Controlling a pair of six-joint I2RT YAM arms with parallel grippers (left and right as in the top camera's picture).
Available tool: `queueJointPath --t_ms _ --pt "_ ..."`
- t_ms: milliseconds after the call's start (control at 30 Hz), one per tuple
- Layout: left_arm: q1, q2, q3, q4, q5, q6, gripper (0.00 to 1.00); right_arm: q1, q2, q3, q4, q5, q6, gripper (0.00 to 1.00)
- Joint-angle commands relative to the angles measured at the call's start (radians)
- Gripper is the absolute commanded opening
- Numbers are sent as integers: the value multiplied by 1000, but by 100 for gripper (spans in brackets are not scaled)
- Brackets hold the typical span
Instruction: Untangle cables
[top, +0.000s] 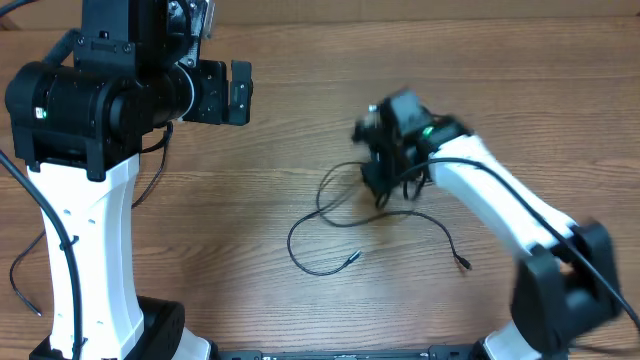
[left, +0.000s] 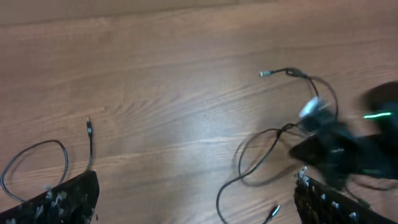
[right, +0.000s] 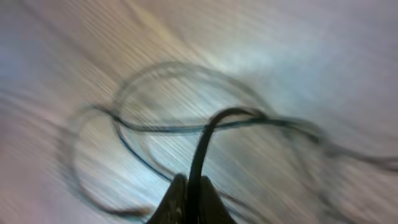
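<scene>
Thin black cables (top: 330, 215) lie in loose loops on the wooden table, with one plug end at the front (top: 352, 257) and another to the right (top: 463, 263). My right gripper (top: 380, 180) is over the loops' far part, shut on a cable; the right wrist view shows the cord (right: 202, 146) pinched between the fingertips (right: 189, 186), blurred loops beyond. My left gripper (top: 238, 92) is open and empty, up at the far left, well away. The left wrist view shows the cables (left: 261, 149), a silvery plug tip (left: 265, 73), and both fingers spread wide (left: 196, 199).
The thicker black wire of the left arm (top: 25, 270) hangs at the table's left side; the loop at the left in the left wrist view (left: 37, 162) is a separate loose cable. The arm bases (top: 150, 335) stand at the front edge.
</scene>
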Motion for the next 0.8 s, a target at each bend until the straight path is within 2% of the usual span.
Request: queueJointPath --t_ms 0,233,333,567,633,767 --pt "4 16 5 11 -6 24 100 6 -180 322 -95 -16 67 4" --pt "4 83 5 7 7 29 100 6 -243 777 -243 -13 123 4" --pt "4 118 5 5 128 98 100 6 -243 893 -287 -12 118 4" --pt "1 167 5 -15 634 435 100 6 -241 933 -372 87 114 4" --pt "-2 168 5 -16 689 492 100 6 -241 933 -391 100 108 4" --pt "-3 167 5 -23 721 507 100 5 -239 932 -406 156 108 4"
